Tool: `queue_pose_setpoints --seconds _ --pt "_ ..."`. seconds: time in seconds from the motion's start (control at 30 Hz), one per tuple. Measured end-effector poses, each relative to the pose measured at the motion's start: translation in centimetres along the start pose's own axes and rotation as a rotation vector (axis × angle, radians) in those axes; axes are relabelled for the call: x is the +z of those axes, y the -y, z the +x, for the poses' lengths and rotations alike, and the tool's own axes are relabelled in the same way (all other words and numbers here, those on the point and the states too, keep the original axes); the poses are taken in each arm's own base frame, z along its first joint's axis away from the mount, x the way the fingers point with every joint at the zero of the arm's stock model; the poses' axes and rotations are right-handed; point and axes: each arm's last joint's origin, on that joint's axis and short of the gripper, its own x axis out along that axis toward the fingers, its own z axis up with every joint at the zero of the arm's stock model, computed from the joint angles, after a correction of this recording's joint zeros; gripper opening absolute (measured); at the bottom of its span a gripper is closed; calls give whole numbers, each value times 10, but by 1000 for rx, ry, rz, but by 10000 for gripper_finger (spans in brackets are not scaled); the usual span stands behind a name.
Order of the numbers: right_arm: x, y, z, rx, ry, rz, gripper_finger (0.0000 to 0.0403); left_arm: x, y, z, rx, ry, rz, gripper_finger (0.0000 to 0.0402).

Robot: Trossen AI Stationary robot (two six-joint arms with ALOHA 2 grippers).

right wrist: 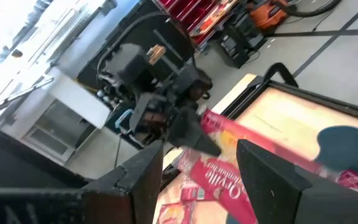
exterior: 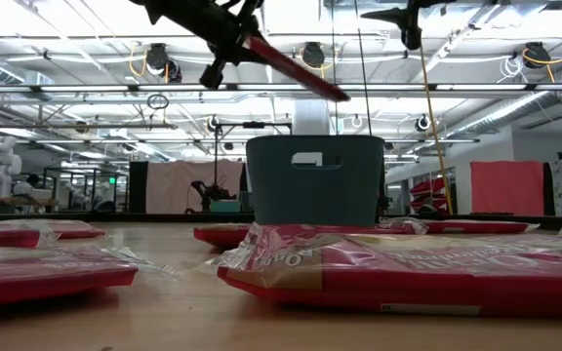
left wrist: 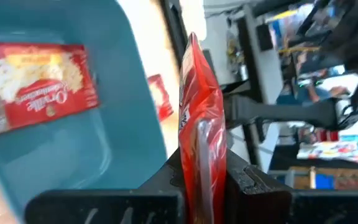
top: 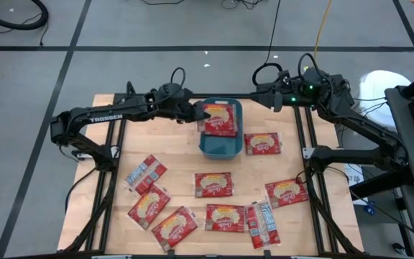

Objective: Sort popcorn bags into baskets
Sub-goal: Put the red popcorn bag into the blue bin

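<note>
one red "orville" popcorn bag [top: 218, 115] pinched edge-on in left hand [top: 196, 114], above teal basket [top: 220, 146] near counter's [top: 178, 155] far edge; another inside. "trossen" on left arm [top: 106, 117]. right hand [top: 264, 93] spread, beyond far edge.

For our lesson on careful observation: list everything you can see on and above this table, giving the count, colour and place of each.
loose popcorn bags: eight, red, two with the silvery back up, flat on the table beside and below the basket in the high view
packed popcorn bag: one, red, lying flat inside the basket
held popcorn bag: one, red, tilted in the air over the basket
basket: one, teal-blue, middle of the table's far half
table: one, light wood
left gripper: one, dark, over the basket, shut on the held popcorn bag
right gripper: one, dark, open, empty, at the table's far edge
</note>
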Motion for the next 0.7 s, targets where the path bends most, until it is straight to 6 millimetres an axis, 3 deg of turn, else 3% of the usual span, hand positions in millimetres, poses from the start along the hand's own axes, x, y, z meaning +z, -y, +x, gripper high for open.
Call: queue_pose_setpoints --seconds 0.2,0.43,0.53,0.7 --pt "0 -1 -1 7 -1 -32 198 0 1 0 0 -1 -66 32" --pt "0 0 0 4 -3 -69 198 6 25 -16 37 -37 -47 33" --pt "0 0 0 2 -1 -77 198 16 29 -10 50 -41 -23 33" --pt "-1 1 0 -5 -7 -64 198 27 16 13 98 -161 -18 33"
